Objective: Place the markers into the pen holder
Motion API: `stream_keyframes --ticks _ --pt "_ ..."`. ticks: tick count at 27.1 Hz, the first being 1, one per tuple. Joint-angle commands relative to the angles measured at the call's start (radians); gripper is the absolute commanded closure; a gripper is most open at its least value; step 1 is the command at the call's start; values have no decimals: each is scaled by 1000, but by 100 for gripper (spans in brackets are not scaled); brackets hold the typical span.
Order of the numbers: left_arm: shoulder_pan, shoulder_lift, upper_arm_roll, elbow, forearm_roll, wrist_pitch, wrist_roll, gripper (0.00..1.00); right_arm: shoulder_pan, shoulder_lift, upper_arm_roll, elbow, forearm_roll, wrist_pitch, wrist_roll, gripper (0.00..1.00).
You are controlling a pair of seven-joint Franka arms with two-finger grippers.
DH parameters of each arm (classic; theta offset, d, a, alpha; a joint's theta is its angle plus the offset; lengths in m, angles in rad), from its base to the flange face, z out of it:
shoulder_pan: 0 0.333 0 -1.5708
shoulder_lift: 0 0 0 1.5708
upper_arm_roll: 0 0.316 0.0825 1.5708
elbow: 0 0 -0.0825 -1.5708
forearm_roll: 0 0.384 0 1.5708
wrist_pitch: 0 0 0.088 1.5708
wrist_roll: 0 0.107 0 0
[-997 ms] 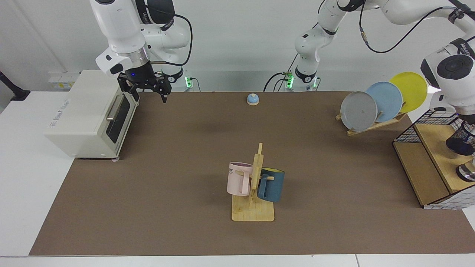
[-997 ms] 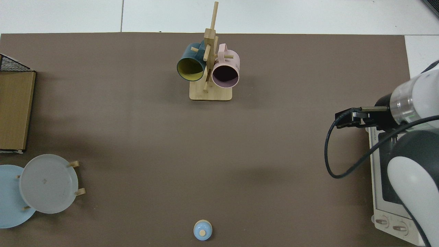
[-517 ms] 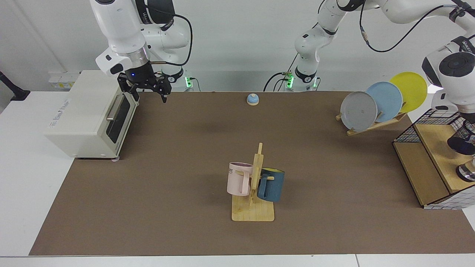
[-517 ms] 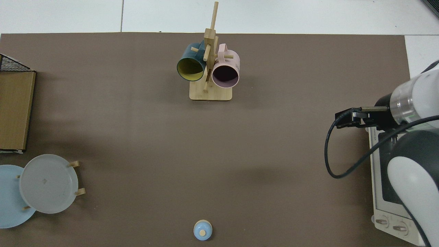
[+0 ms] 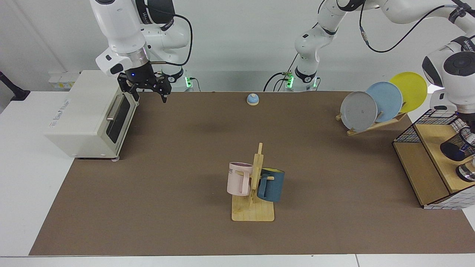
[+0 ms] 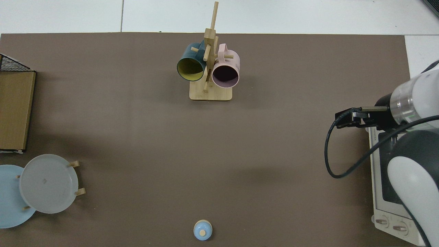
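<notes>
Currently left gripper [image 5: 468, 130] at shelf [image 5: 438, 148] on tabletop's edge, carrying pen holder [image 5: 457, 147] tilted; marker [image 5: 471, 138] apparently inside. Level before setdown (silver cylinder [image 5: 467, 172] close). Right gripper [image 5: 148, 91] waits, fingers apart.

Mug rack [image 5: 253, 193] mid-table, toaster oven [image 5: 87, 115] view-left, plate rack [image 5: 374, 124] view-right

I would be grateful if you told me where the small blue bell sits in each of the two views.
Facing view: the blue bell sits at the far edge of the brown mat, upper centre of the picture.
Top view: it sits at the bottom centre, near the lower edge.
Shared landmark: the wooden mug rack stands across the mat from it in both.
</notes>
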Motion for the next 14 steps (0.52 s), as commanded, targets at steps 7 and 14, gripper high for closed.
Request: stream_keyframes --ticks 7,14 --pt "-9 -49 -58 28 -62 -120 14 100 -17 -7 9 -8 7 18 -23 1" --pt "-9 -110 -98 28 -125 -180 5 100 -17 -5 9 -8 7 18 -23 1"
